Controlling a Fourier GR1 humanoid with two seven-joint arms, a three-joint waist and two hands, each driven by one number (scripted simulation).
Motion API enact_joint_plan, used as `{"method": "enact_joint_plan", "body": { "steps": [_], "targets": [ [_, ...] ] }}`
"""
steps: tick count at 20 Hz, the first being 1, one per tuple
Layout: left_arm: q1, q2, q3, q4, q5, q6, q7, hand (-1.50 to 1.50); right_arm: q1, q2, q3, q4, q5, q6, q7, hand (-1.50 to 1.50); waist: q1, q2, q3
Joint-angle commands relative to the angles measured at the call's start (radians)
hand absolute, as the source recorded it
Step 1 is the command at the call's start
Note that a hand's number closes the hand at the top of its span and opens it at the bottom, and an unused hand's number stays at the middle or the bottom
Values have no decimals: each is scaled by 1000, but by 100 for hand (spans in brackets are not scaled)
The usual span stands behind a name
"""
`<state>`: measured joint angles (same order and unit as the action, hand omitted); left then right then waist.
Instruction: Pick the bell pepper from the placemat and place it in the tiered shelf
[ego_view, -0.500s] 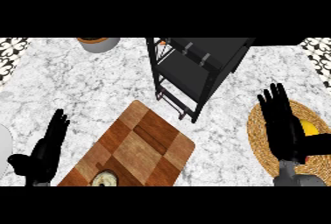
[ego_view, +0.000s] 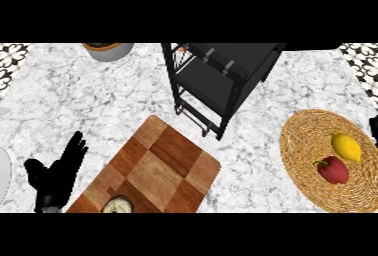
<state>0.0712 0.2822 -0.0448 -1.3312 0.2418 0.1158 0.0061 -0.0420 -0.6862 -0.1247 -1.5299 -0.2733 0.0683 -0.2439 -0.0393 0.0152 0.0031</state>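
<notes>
Marble counter: woven placemat (ego_view: 310, 150) holds bell pepper (ego_view: 334, 170) and lemon (ego_view: 347, 147); left hand (ego_view: 59, 172) spread wide.

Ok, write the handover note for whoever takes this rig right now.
Left hand: open, resting at the lower left beside the cutting board, holding nothing.
Right hand: only a dark sliver at the right edge, state unclear.
Bell pepper: red, on the woven placemat, next to a lemon.
Tiered shelf: black, top centre; nothing seen on it.
Done: nothing. Left: grasp the pepper, move it to the shelf.
</notes>
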Motion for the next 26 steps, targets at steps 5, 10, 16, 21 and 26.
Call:
{"method": "enact_joint_plan", "body": {
  "steps": [5,10,16,21,26],
  "targets": [
    [-91,10,-12,7,40,-20,188,0,77,-212,-94,350,76,354,-497,-150,27,-2,7],
    [-88,13,-24,-1,28,-22,206,0,76,-389,-81,502,186,527,-722,-150,52,-6,3],
    [-65,6,-17,-20,41,-37,214,0,190,-449,-2,399,301,461,-812,-150,30,-19,-2],
    [-114,-32,-27,-9,-3,9,248,0,232,-433,-4,219,329,351,-578,-150,26,-18,-4],
    [-122,-22,-3,-5,-7,-7,266,0,284,-301,-30,-41,332,222,-285,-150,28,-18,-4]
  ]
}}
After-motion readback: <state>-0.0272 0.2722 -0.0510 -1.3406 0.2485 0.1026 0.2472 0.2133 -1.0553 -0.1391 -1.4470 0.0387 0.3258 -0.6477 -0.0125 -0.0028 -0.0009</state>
